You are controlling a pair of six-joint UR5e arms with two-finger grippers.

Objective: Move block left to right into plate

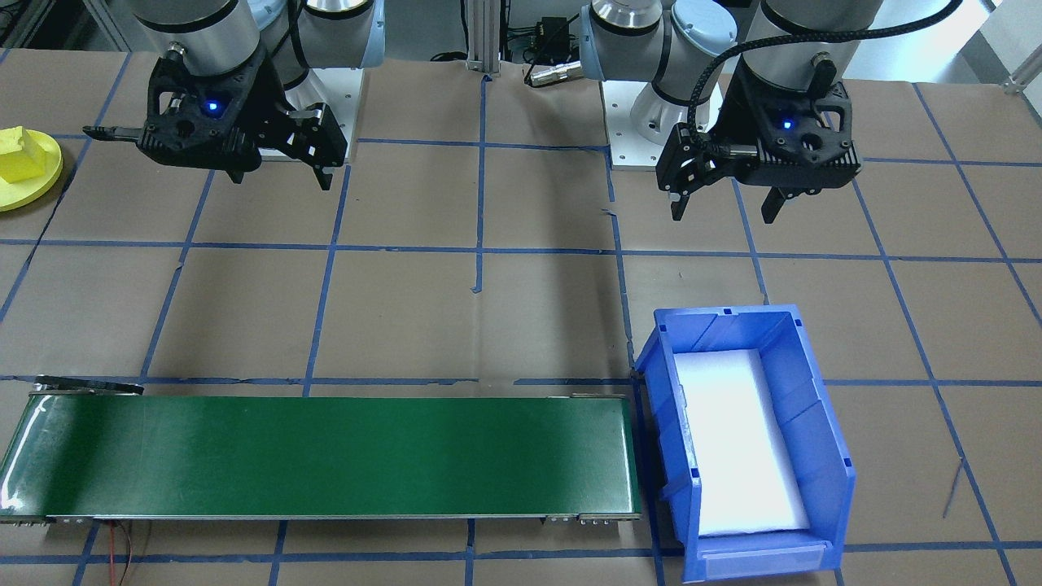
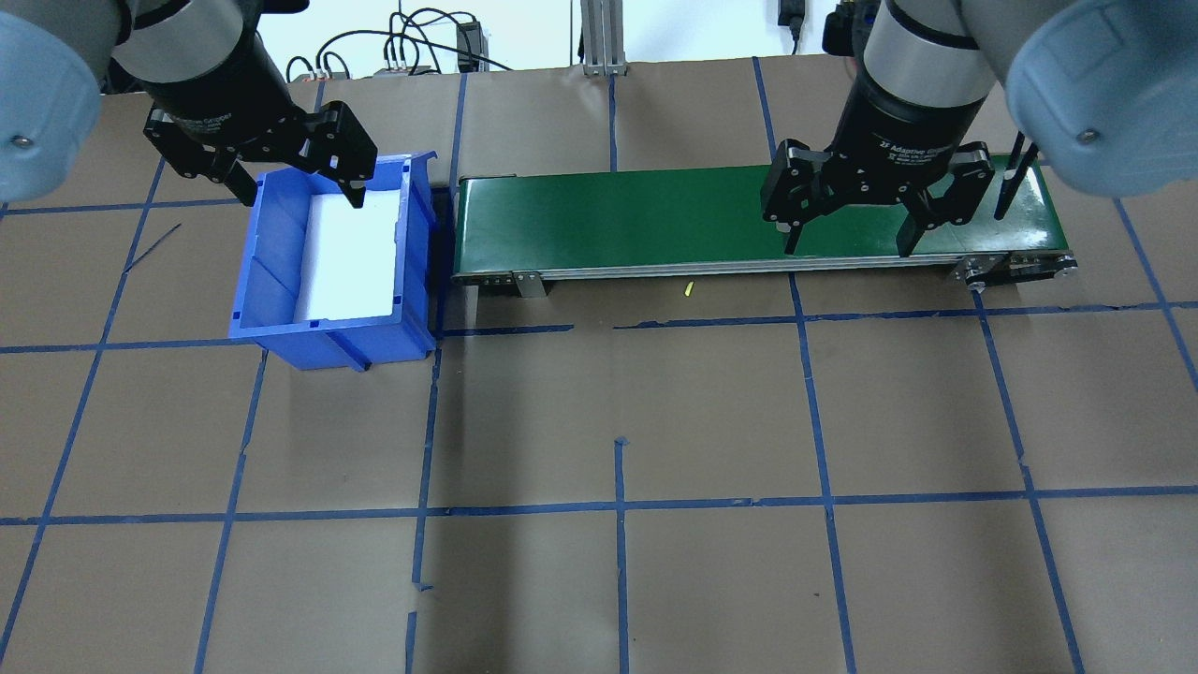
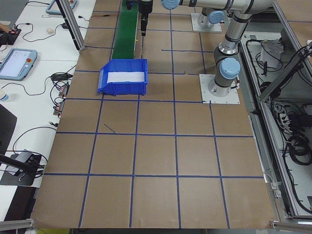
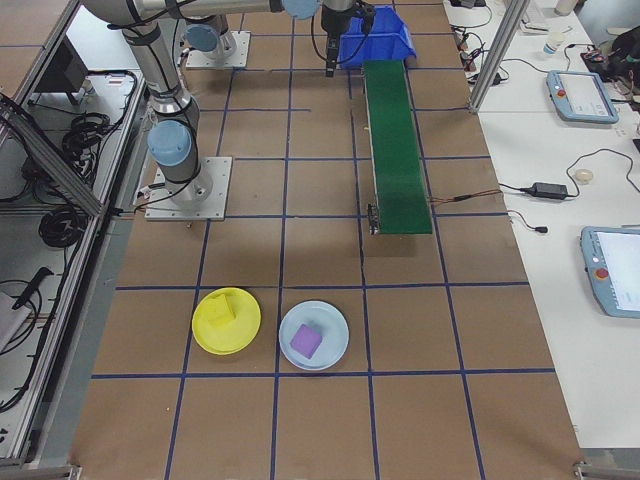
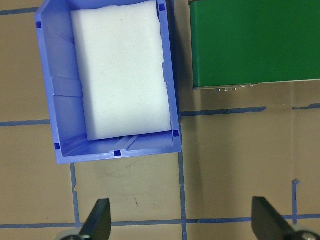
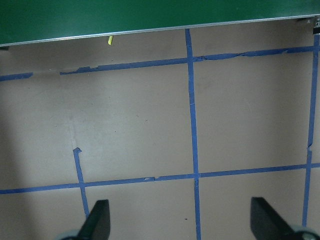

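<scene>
green conveyor belt lies along the far side of the table from the robot, with a blue bin touching or just beside its end on the robot's left; nothing rests on the belt. the bin holds only a white foam pad. a tiny yellow fleck lies on the paper just robot-side of the belt. the yellow plate sits at the table's end on the robot's right, well apart from the belt, and a yellow block rests inside it, tilted. just beside it, a pale blue plate carries a purple block. left gripper hangs above bare table near the bin, fingers spread apart, holding nothing. right gripper hangs near the belt's other end, fingers likewise apart and empty.
</scene>
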